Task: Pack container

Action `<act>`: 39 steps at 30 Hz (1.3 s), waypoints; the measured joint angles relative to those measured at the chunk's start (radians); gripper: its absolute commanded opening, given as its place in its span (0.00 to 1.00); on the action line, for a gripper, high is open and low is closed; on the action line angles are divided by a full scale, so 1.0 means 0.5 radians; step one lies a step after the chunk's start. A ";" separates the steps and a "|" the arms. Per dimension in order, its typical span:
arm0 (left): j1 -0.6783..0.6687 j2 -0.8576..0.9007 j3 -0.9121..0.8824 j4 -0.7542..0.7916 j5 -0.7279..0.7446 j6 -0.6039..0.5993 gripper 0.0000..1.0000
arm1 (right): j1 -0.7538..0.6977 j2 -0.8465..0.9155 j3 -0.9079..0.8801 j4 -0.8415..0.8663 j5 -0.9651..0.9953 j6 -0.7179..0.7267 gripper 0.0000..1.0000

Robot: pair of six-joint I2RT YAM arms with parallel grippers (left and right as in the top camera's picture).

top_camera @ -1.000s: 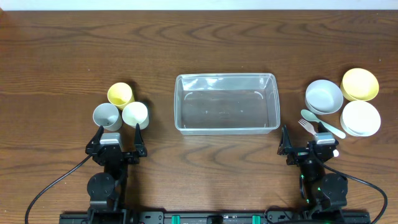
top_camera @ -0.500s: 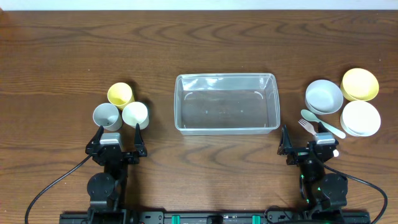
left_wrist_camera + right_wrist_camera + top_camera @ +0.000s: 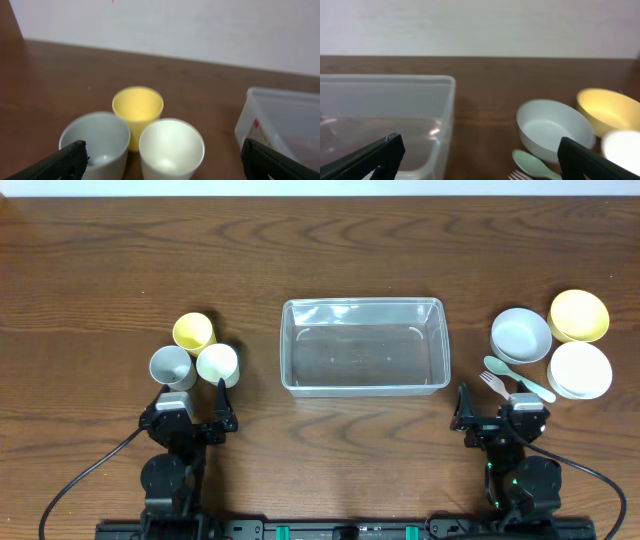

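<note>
Shifting slightly just now, left pincer (image 3: pixel 190 394) and right pincer (image 3: pixel 497 399) stay spread, empty; the container (image 3: pixel 363 350) awaits packing.

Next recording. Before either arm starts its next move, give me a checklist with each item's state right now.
1. Is the clear plastic rectangular container upright and empty: ok.
2. Is the left gripper open and empty: ok.
3. Is the right gripper open and empty: ok.
4. Do the round yellow cup, round grey cup and round white cup stand mouth up: ok.
5. Is there finger room between those cups: not ok, they stand bunched together.
6. Does the mint-green spoon lie apart from the pale blue-grey bowl: cannot tell.
</note>
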 measured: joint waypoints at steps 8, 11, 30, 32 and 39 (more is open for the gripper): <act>0.001 0.586 0.434 -0.033 0.002 -0.009 0.98 | -0.001 0.463 0.414 -0.236 0.066 0.002 0.99; 0.000 0.896 0.743 -0.101 0.003 -0.011 0.98 | -0.001 0.726 0.663 -0.392 0.068 0.003 0.99; 0.000 2.319 2.133 -1.965 0.047 -0.038 0.98 | -0.085 1.962 2.155 -1.643 -0.249 0.172 0.99; 0.000 2.362 2.133 -1.982 0.059 -0.040 0.98 | -0.105 1.958 2.179 -1.642 -0.243 0.209 0.99; -0.017 2.414 2.160 -1.919 0.298 -0.083 0.98 | -0.230 2.000 2.186 -1.714 -0.246 0.255 0.99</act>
